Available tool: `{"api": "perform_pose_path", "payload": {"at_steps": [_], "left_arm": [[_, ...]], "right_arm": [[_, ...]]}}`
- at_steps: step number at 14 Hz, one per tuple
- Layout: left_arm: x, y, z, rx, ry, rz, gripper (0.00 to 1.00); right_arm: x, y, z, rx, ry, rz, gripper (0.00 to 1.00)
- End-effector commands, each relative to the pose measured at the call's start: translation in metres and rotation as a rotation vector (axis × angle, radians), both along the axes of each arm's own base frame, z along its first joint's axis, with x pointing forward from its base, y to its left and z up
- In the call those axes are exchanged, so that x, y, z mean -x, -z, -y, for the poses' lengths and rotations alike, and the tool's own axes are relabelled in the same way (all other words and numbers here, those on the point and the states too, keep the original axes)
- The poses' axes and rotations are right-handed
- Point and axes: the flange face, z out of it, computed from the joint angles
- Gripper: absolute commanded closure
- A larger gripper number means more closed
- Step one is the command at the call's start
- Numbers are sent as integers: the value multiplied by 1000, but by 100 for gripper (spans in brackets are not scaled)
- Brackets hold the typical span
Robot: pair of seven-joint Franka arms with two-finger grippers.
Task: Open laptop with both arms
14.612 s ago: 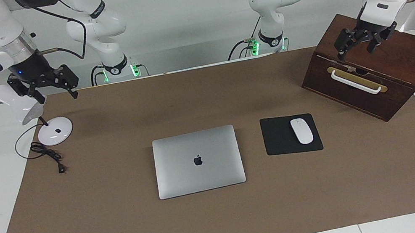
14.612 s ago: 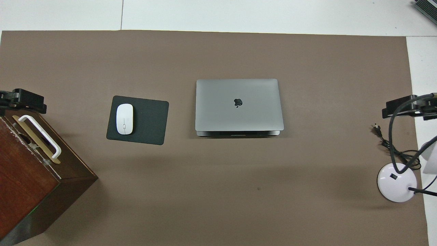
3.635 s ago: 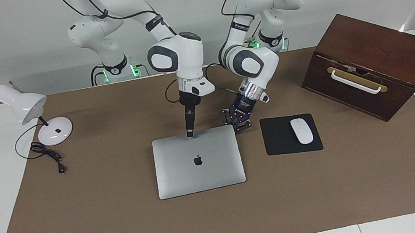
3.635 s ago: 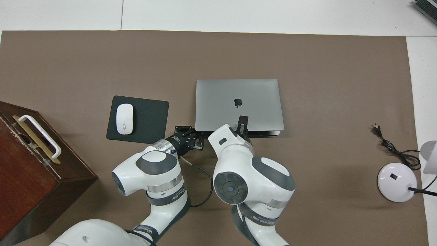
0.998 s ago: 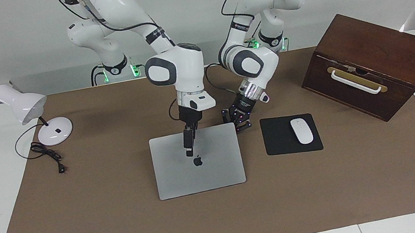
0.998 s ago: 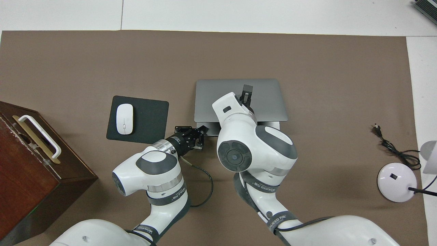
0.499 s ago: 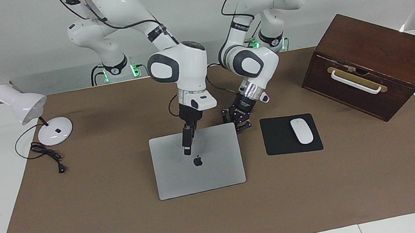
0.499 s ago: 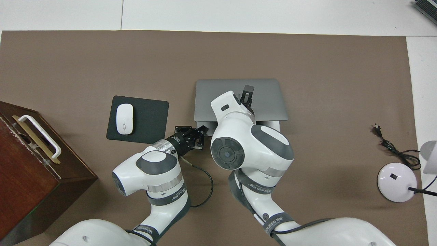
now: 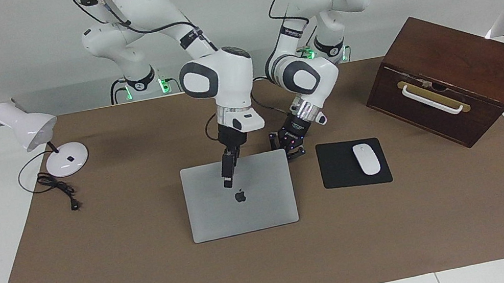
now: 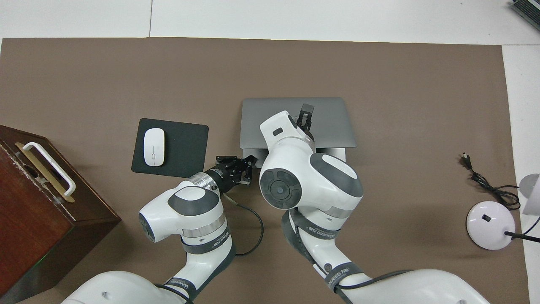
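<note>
While the laptop (image 9: pixel 239 195) lies mid-worktop with its lid partly raised, your left end effector (image 9: pixel 290 147), fingers closed, pins the base corner. Your right end effector (image 9: pixel 226 173) hovers over the lid; its grip I cannot tell. Next, swing the lid higher.

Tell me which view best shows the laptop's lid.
The facing view: the laptop lid shows nearly whole, with only the right gripper in front of it. In the overhead view the right arm covers much of the lid.
</note>
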Motion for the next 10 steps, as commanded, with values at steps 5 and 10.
{"api": "perform_pose_path", "payload": {"at_steps": [5, 10], "left_arm": [[12, 37, 4, -57, 12, -49, 100], [13, 38, 4, -58, 12, -50, 100]], "right_arm": [[-13, -18, -1, 13, -31, 4, 0], [-15, -22, -2, 10, -35, 7, 0]]}}
